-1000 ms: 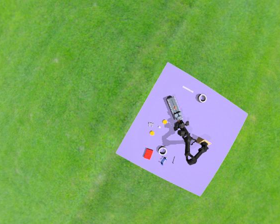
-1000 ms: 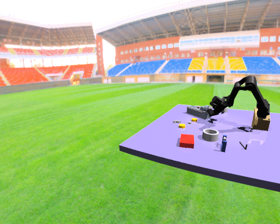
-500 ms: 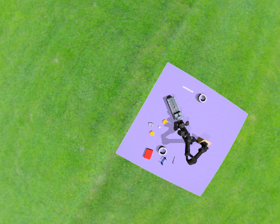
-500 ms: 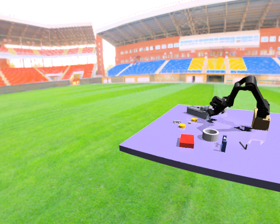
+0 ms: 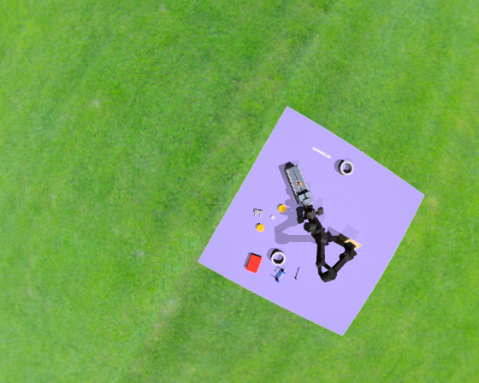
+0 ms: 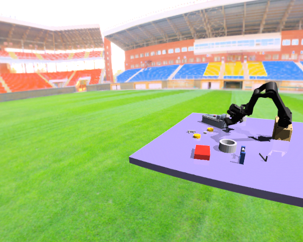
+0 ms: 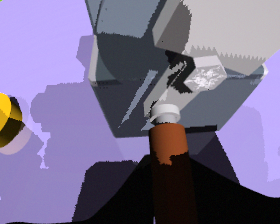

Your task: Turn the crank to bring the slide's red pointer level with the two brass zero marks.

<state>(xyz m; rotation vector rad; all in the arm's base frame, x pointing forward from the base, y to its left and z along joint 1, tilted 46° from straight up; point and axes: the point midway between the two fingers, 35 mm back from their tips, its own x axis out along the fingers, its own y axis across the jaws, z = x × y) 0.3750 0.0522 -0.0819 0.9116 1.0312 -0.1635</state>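
Wrist view shows my gripper (image 5: 308,209) (image 6: 228,122) (image 7: 161,160) clamped on the orange handle (image 7: 169,142), which lies at the near end of the grey machine (image 5: 296,177) (image 6: 210,120) (image 7: 136,107), its long axis pointing toward that end face, beside the crank's pale hub (image 7: 207,74).

Purple table (image 5: 369,201) (image 6: 179,162) | machine (image 5: 295,177) (image 6: 213,121) (image 7: 211,105) on it | yellow discs (image 5: 281,209) (image 6: 197,136) (image 7: 2,120) near machine | red block (image 5: 253,262) (image 6: 202,152), blue piece (image 5: 280,274) (image 6: 242,155) well apart from machine | rings (image 5: 278,264) (image 6: 228,149) either side of machine

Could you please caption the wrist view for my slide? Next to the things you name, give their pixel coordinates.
Black gripper (image 7: 161,160) closed on the crank's orange-brown handle (image 7: 169,142), below the machine's grey housing (image 7: 126,107), with a yellow disc (image 7: 2,117) at left.
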